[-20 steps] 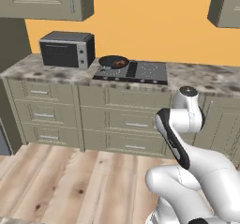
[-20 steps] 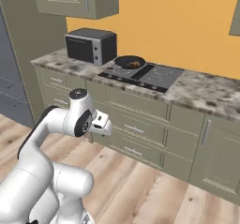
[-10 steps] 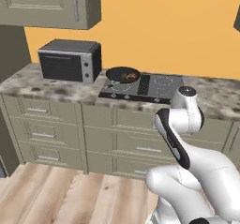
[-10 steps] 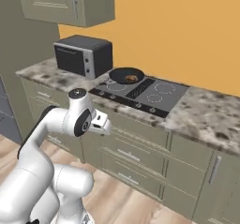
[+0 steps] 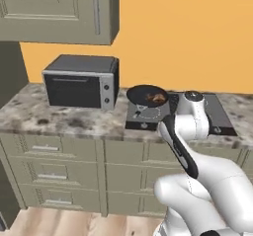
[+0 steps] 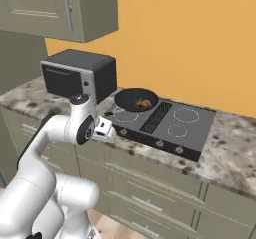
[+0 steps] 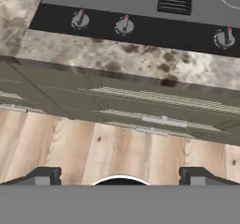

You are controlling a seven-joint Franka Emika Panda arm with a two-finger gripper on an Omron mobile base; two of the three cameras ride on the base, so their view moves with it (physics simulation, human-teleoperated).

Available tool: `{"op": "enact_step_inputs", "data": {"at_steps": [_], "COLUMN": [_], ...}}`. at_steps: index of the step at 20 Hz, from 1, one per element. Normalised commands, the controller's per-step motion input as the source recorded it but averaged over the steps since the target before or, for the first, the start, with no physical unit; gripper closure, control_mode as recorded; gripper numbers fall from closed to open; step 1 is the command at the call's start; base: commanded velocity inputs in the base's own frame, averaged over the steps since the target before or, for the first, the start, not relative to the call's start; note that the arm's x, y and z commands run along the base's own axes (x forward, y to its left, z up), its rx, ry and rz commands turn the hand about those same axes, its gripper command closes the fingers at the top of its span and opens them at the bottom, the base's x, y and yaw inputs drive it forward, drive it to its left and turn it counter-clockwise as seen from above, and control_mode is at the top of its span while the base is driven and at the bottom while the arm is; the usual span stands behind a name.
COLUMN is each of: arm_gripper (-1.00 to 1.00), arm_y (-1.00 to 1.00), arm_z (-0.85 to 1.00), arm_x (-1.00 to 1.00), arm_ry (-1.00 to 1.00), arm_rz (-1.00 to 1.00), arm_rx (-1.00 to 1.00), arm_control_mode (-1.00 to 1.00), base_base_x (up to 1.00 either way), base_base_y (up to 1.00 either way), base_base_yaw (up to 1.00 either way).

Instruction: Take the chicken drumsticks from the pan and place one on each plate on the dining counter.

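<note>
Speckled grey-brown granite worktop (image 5: 69,119) along the orange wall, carrying a dark toaster oven (image 5: 81,82) at 9 o'clock of the black cooktop (image 6: 160,123). Olive cabinet drawers (image 7: 140,108) below, wood-plank floor (image 7: 93,153) underneath. Black pan (image 6: 136,99) sitting on the far-left burner, just beside the toaster oven; short handle hard to make out. Inside the pan, orange-brown glossy chicken drumsticks (image 6: 144,103) lumped toward 3 o'clock, too small to separate into two pieces. In the left base view, same pan fully visible just left of the white arm's upper joint. Three knobs (image 7: 124,25) lined along the cooktop front edge in the hand view. Gripper (image 7: 120,176) well short of the pan, out over the floor in front of the drawers, fingers spread wide apart, nothing between them.
</note>
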Motion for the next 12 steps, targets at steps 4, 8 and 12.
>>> {"op": "enact_step_inputs", "data": {"at_steps": [4,8,12], "arm_gripper": [-1.0,-1.0,-1.0], "arm_y": [0.0,0.0,0.0], "arm_z": [0.0,0.0,0.0], "arm_x": [0.0,0.0,0.0], "arm_ry": [0.0,0.0,0.0], "arm_rz": [0.0,0.0,0.0], "arm_rx": [0.0,0.0,0.0], "arm_control_mode": [1.0,1.0,1.0], "base_base_x": [0.94,0.77,0.67], "base_base_y": [0.28,0.21,0.27], "base_base_yaw": [-0.28,-0.38,-0.35]}}
